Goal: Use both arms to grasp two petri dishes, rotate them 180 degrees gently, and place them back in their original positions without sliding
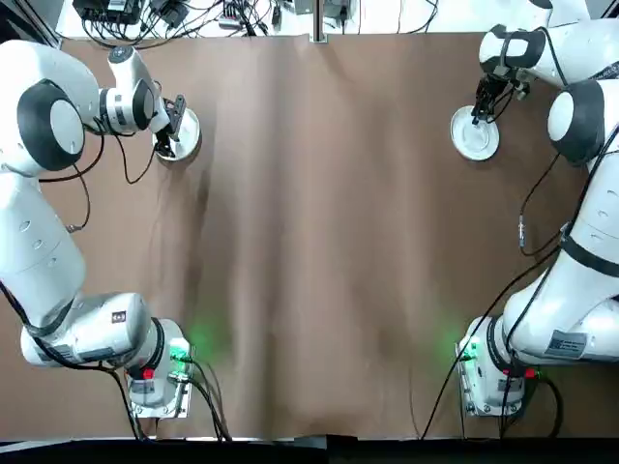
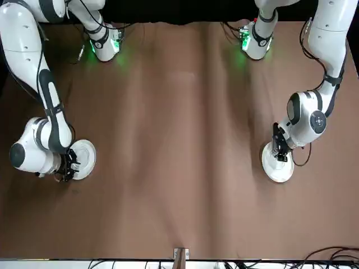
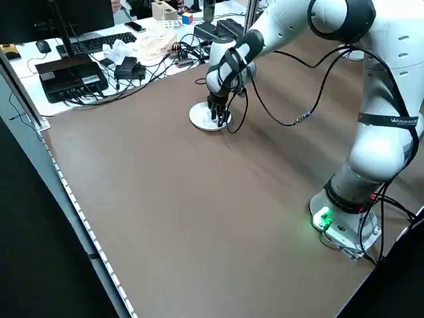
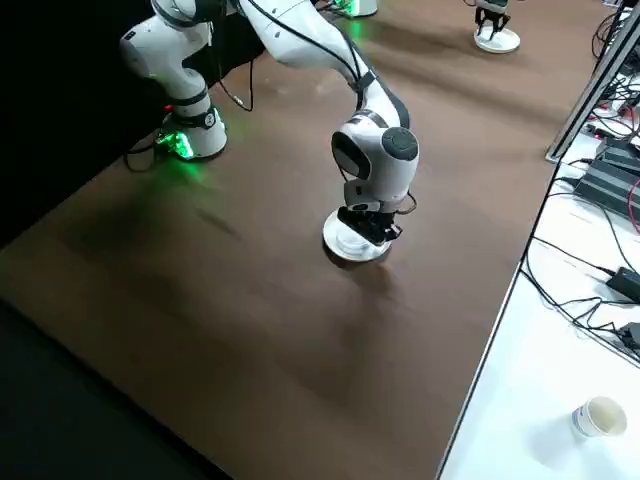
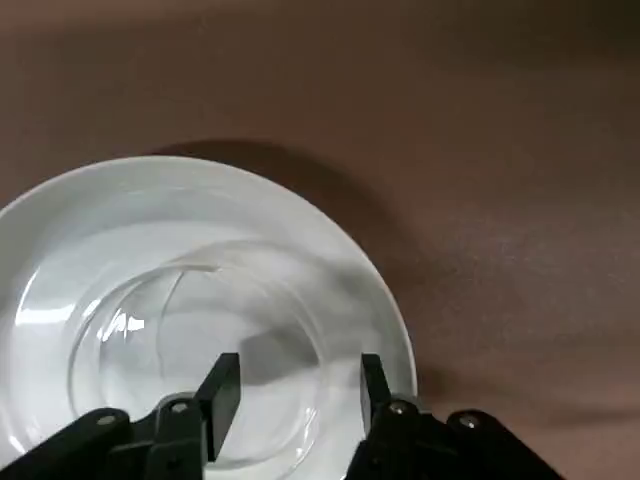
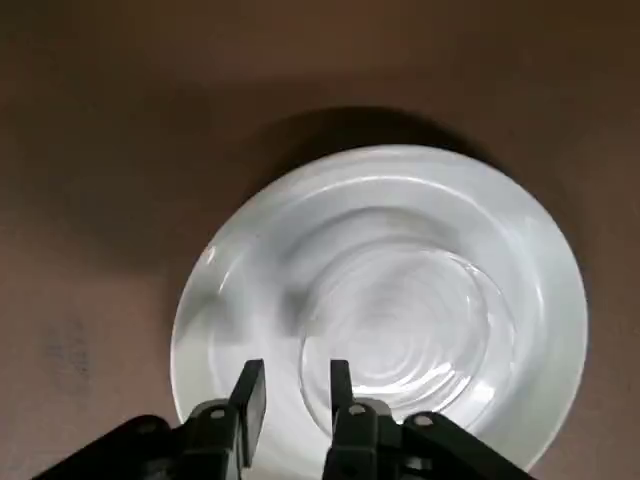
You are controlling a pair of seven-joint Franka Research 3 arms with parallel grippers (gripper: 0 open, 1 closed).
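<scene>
White and glossy, the left plate (image 5: 90, 215) and the right plate (image 6: 545, 270) rest well apart on the brown table covering (image 1: 319, 242), towards the edge opposite the arm bases. Each carries one transparent petri dish: we locate the left dish (image 5: 190, 330) on the left plate and the right dish (image 6: 410, 310) on the right plate. We judge that the plates serve as light backings and mark each dish's return position. The left gripper (image 5: 300, 372) is over the left plate, its fingers parted widely; in the wrist view the dish's edge lies between them. The right gripper (image 6: 298, 372) is over the right plate, its fingers separated by a narrower gap, with the near edge of its dish between the two. We cannot tell whether any fingertip touches a dish. The left arm (image 1: 39, 222) and the right arm (image 1: 592, 232) reach forward from their bases, bend at the elbow and direct their grippers downward. We judge the step to be just after the closing of both grippers; next, we open them. Off-centre pressure could tilt or slide a dish.
</scene>
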